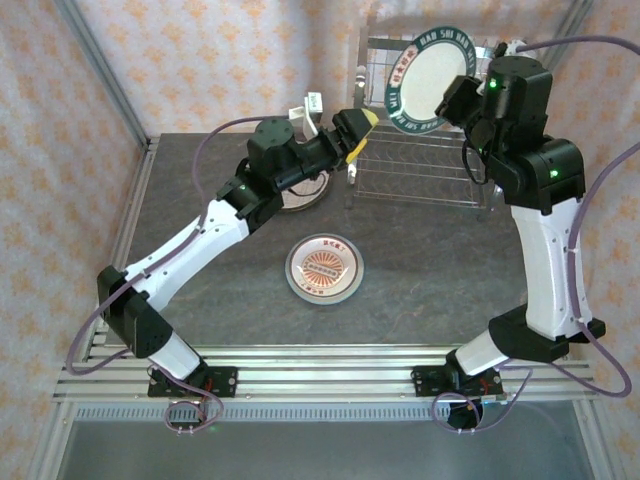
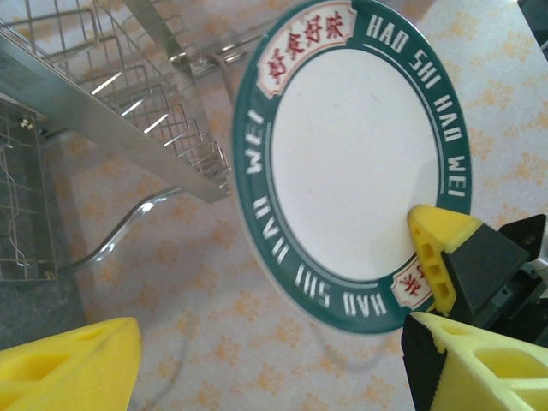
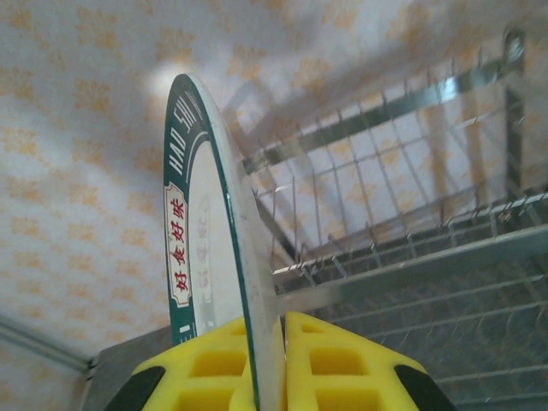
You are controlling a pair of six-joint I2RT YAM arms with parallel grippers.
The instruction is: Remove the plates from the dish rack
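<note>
The left arm [image 1: 215, 228] and right arm [image 1: 545, 260] are clad in white shells and black joint housings, trailed by purple cables [image 1: 585, 40] and tipped with yellow pads [image 3: 330, 360].

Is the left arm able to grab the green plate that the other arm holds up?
Probably yes. The left arm has its jaws open facing the green plate, nothing between them; the dish rack sits off to one side.

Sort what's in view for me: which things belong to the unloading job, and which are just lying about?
Job:
dish rack
green-rimmed plate, in right gripper
patterned plate, on table
half-hidden plate, left of rack

Lying about:
nothing
</note>
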